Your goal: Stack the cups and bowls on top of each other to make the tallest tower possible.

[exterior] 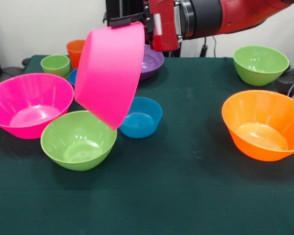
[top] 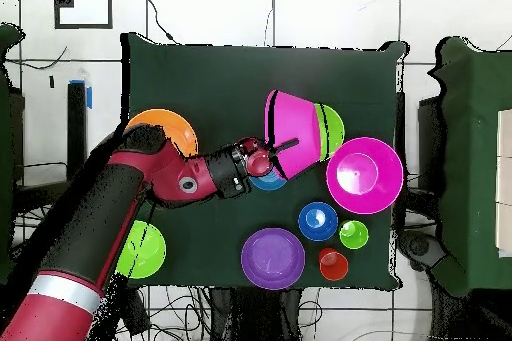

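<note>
The gripper (exterior: 137, 22) pinches the rim of a tilted pink bowl (exterior: 110, 73), held above the desk (exterior: 186, 186). That bowl hides part of a blue bowl (exterior: 142, 117) and most of the purple bowl (exterior: 154, 61) behind it.

The bowls (exterior: 257, 124) and cups (exterior: 55, 64) look like smooth, glossy plastic. The table (exterior: 186, 196) wears matt dark-green cloth. The arm (exterior: 220, 17) has a shiny hard shell.

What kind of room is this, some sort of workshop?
Most likely a robotics lab. A red arm works over a table draped in dark green cloth, its gripper lifting a tilted pink bowl. Loose cables trail across the tiled floor around the table.
</note>
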You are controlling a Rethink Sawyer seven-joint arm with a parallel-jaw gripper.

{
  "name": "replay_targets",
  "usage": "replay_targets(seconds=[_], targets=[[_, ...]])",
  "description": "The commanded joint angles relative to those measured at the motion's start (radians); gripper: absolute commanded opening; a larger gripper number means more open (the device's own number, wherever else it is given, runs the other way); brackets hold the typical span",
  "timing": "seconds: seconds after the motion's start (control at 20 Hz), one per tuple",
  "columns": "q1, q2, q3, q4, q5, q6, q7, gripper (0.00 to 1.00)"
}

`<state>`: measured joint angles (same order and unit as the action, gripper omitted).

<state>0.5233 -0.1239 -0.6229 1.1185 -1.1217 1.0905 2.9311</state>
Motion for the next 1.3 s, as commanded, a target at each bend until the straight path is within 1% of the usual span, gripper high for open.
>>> replay_targets(seconds=[0.05, 0.3, 0.6, 1.3], targets=[[-0.003, 0.041, 0.061, -0.076, 0.046, -0.006, 0.224, 0.0], [0.003, 0.055, 0.056, -0.085, 0.052, -0.001, 0.235, 0.0], [0.007, 0.093, 0.048, -0.114, 0.05, 0.022, 0.237, 0.0], [0.005, 0.172, 0.055, -0.185, 0.08, 0.06, 0.272, 0.0]])
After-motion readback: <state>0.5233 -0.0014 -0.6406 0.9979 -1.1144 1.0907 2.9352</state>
